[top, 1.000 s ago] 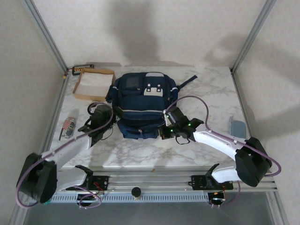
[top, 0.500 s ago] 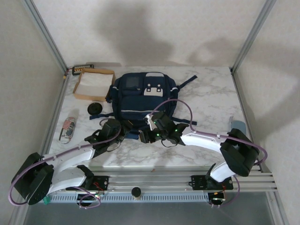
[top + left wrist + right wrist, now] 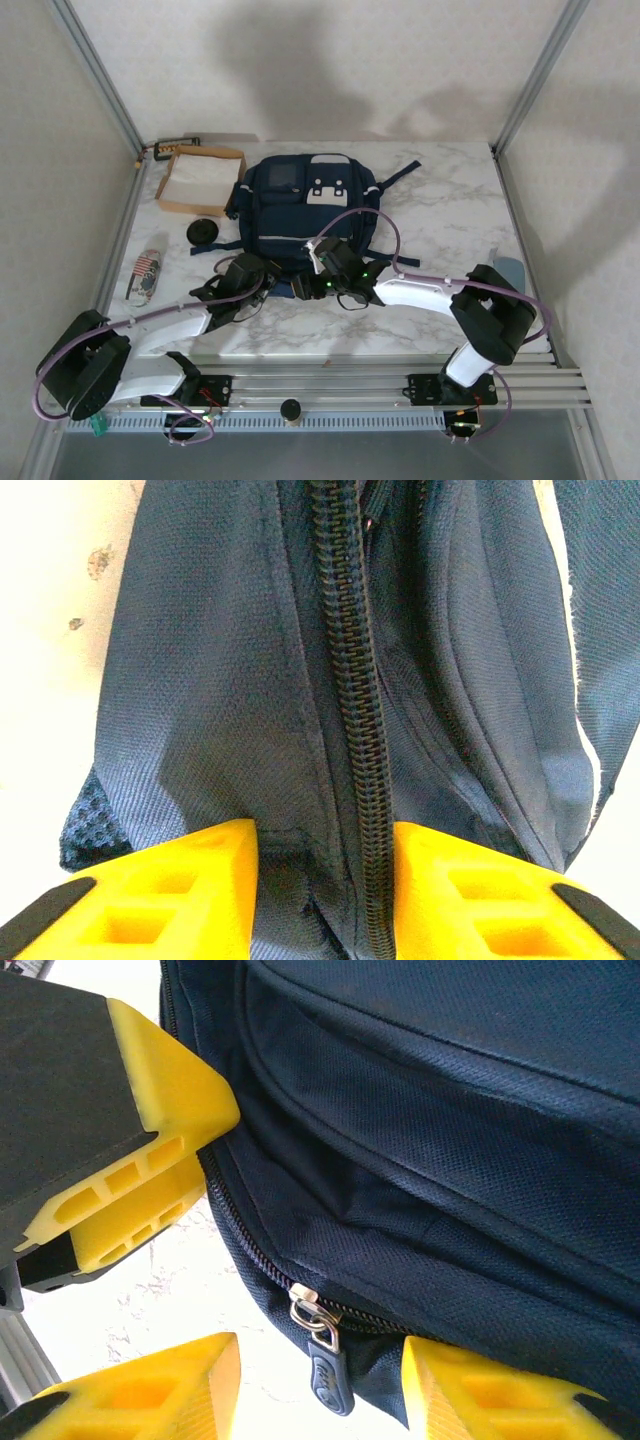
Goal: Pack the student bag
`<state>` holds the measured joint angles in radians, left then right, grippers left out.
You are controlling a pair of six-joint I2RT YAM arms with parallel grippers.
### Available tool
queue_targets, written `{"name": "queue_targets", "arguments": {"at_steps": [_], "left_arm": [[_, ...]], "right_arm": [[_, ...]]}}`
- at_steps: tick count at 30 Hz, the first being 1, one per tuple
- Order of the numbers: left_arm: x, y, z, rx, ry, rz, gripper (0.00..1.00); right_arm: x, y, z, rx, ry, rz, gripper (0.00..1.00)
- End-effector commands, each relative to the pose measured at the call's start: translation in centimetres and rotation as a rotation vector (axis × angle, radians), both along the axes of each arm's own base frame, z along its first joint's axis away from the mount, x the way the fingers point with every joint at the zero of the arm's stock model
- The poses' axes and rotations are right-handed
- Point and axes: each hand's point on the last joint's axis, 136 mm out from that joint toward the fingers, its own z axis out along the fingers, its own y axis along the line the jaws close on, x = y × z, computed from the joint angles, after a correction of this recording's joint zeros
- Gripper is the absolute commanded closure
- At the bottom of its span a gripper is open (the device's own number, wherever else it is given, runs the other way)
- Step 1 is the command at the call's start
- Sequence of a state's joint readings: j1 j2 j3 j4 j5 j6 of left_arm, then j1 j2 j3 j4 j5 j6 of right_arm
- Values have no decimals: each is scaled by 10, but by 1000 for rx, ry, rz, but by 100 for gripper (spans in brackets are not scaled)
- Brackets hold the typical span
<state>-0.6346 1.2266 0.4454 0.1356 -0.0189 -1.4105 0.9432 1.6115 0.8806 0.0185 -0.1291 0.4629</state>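
Arms since earlier: drawing in from either flank of the backpack (image 3: pixel 300 205) and meeting at its near edge.
Table (image 3: pixel 440 215): showing white marble with grey veins, ending at a metal rail (image 3: pixel 330 385) on the near side.
Room: closing in with pale walls (image 3: pixel 320 60) and slanting metal posts (image 3: pixel 100 75) at the back corners.
Writing: lying too small to read on the white patches (image 3: pixel 328 190); showing a stars-and-stripes pattern on the small flat thing (image 3: pixel 145 274) by the left edge.
Backpack: lying flat at mid-table in navy fabric, carrying a pale stripe (image 3: pixel 300 238) across the front, trailing a dark strap (image 3: pixel 400 172) to the right.
Neighbours: cardboard box (image 3: pixel 200 178) sitting just left of the far end; black round thing (image 3: pixel 203 231) lying near the left flank.
Left gripper (image 3: pixel 322 830): closing on a fold of the backpack's fabric, with the zipper (image 3: pixel 350 730) running between the yellow fingers (image 3: pixel 190 880).
Right gripper (image 3: pixel 318 1345): holding its jaws apart at the backpack's edge, with the zipper pull (image 3: pixel 325 1365) hanging ungripped between them.
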Motion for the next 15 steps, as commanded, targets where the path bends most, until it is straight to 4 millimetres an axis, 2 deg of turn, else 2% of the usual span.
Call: {"name": "queue_targets", "arguments": {"at_steps": [1, 5, 8, 11, 15], "left_arm": [[14, -8, 18, -13, -45, 15, 69], [17, -11, 21, -9, -48, 7, 77], [17, -11, 19, -7, -46, 4, 82], [18, -11, 20, -6, -50, 5, 85], [17, -11, 21, -4, -51, 7, 89]], "right_arm": [[4, -3, -17, -64, -11, -21, 53], [-6, 2, -13, -44, -3, 12, 55], [-5, -9, -11, -64, -20, -32, 52], [-3, -10, -24, -98, -1, -41, 54], [-6, 1, -36, -96, 29, -11, 59]]}}
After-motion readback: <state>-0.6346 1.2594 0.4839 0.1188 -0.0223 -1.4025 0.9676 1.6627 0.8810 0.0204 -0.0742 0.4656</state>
